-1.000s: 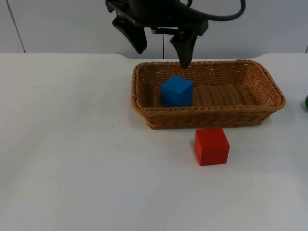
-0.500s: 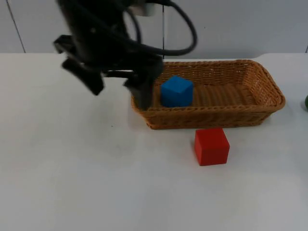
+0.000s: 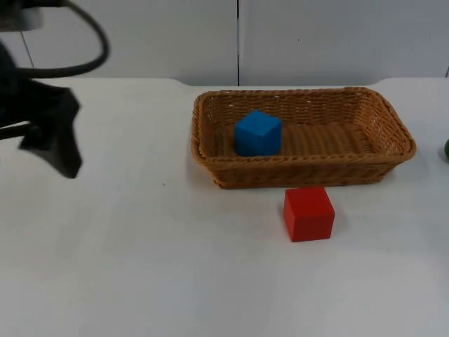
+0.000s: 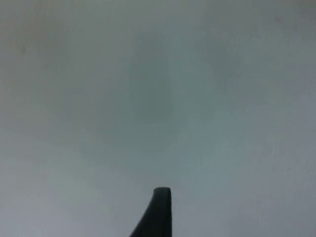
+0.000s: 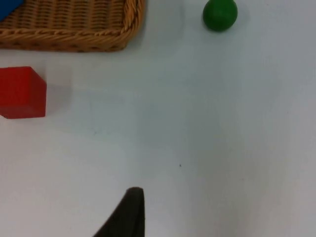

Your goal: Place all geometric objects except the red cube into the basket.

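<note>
A blue cube [image 3: 257, 133] lies in the left half of the wicker basket [image 3: 351, 167]. The red cube [image 3: 309, 213] stands on the table just in front of the basket; it also shows as the red cube [image 5: 20, 92] in the right wrist view, beside the basket's corner [image 5: 89, 39]. A green ball [image 5: 219, 14] rests on the table beyond that corner, at the top view's far right edge [image 3: 446, 149]. My left gripper [image 3: 38, 151] hangs open and empty over bare table at the far left, well away from the basket. My right gripper [image 5: 129, 212] hovers above the table short of the red cube and the ball.
The grey partition wall [image 3: 238, 38] closes off the back of the table. White table surface [image 3: 154, 253] stretches in front of and to the left of the basket.
The left arm swung from above the basket's back left to the far left of the table, its gripper empty. The blue cube stays in the basket; the red cube has not moved.
</note>
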Robot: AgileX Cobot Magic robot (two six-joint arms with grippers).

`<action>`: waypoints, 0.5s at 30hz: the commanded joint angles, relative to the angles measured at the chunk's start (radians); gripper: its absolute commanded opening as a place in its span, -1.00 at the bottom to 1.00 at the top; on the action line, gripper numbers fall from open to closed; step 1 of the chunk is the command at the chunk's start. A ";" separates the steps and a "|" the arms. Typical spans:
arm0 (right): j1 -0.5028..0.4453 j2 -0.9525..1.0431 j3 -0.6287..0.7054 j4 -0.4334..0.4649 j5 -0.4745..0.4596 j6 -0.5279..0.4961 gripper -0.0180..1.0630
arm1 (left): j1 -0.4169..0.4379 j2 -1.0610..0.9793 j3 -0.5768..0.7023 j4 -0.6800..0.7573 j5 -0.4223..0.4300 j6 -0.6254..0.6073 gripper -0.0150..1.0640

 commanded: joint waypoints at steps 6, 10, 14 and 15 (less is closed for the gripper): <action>-0.006 -0.003 0.007 0.010 -0.014 0.000 0.99 | 0.104 -0.216 0.194 -0.033 -0.066 0.003 0.58; -0.006 -0.003 0.007 0.010 -0.014 0.000 0.99 | 0.113 -0.282 0.254 -0.035 -0.082 0.003 0.76; -0.006 -0.003 0.007 0.010 -0.014 0.000 0.99 | 0.113 -0.310 0.300 -0.046 -0.090 0.003 0.98; -0.006 -0.003 0.007 0.010 -0.014 0.000 0.99 | 0.113 -0.312 0.304 -0.046 -0.090 0.003 0.98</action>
